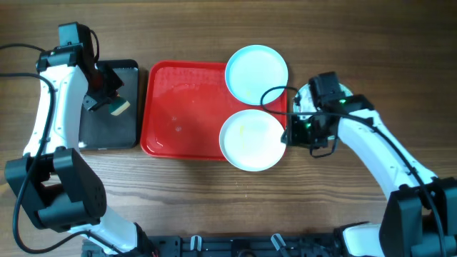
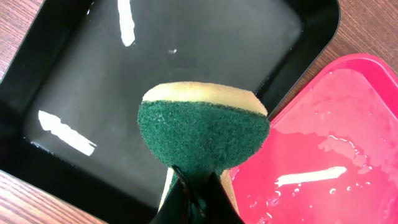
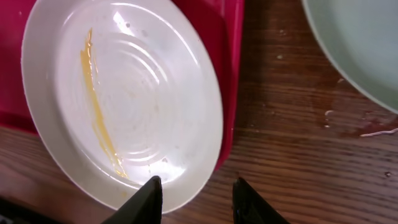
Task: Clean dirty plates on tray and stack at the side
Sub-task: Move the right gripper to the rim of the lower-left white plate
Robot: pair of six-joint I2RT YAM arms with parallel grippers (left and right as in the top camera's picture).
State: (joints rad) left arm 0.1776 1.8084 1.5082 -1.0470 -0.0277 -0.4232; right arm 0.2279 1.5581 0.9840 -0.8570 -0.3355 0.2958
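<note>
Since the streaked plate (image 3: 124,93) looks stiff, wet-slick & breakable, pinch its rim overhanging the tray (image 3: 231,74); R gripper (image 3: 196,186) fingers spread, empty; L gripper (image 2: 193,199) clamps sponge (image 2: 202,130).

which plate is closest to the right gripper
The plate with the yellow streak, overhanging the red tray's near right corner. The second tray plate lies farther back; the third plate sits on the table.
</note>
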